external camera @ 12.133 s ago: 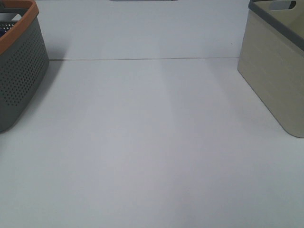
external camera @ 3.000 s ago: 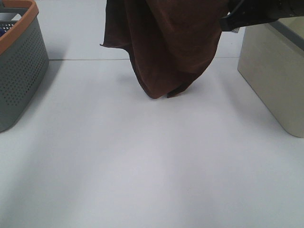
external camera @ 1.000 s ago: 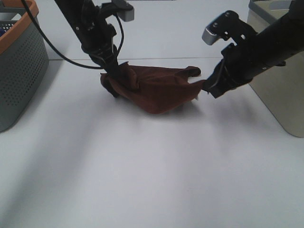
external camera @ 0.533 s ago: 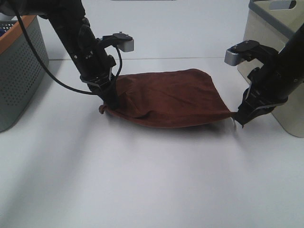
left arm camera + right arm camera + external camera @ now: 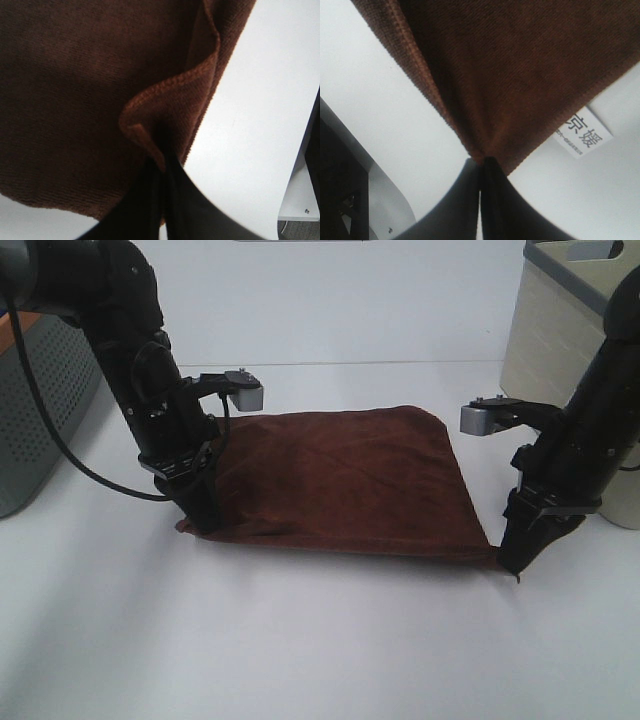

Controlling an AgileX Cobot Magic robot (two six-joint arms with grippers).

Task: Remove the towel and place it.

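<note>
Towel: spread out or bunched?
Spread: the towel lies mostly flat on the table, left gripper and right gripper each pinching a corner; small curl at the left one.

2 black arms point(image 5: 125, 330) point(image 5: 600, 410), black end effectors point(image 5: 205, 523) point(image 5: 512, 558)

Exterior high: wide and farthest off, looks down at a slant across the table point(image 5: 320, 640). Left wrist: very close, looks along the left gripper point(image 5: 162, 172) onto one towel point(image 5: 75, 90) corner. Right wrist: same closeness, along the right gripper point(image 5: 480, 172) onto the tagged corner. Towel and table shared by all three.
</note>
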